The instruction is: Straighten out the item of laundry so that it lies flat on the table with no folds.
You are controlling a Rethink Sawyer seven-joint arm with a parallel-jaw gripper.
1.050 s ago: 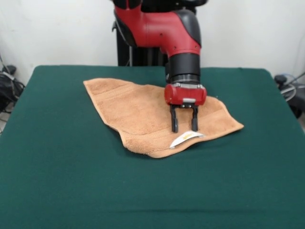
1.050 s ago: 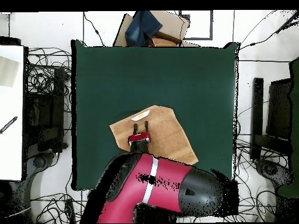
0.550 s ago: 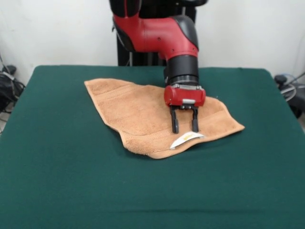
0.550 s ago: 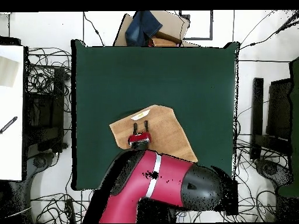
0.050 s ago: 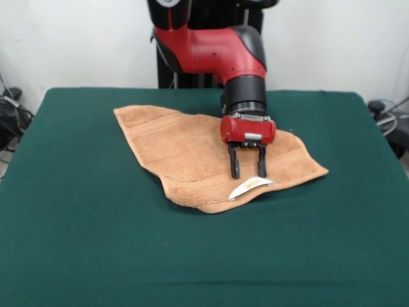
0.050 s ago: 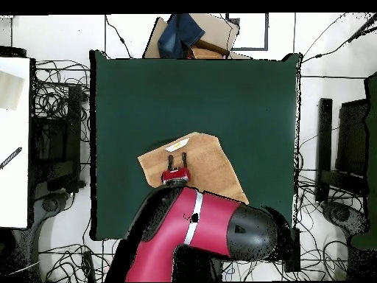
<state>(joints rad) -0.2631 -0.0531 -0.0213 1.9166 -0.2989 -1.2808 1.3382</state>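
Green table [image 5: 77, 243], towel [image 5: 185, 150] under spread hand [image 5: 248, 174]

Red and black arm [image 5: 211, 48] came down from above with the wrist tilted. Gripper [image 5: 248, 173] pointed forward and down, its two black fingers [image 5: 234, 164] parted with a clear gap between them. Overhead, the gripper [image 6: 177, 161] sat ahead of the elbow.

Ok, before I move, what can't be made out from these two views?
- Front view: whether the gripper tips touch the towel or hover above it.
- Overhead view: the towel's edge nearest the robot's base, covered by the arm.
- Both views: the label is too small to read, and what lies under the folded layers.
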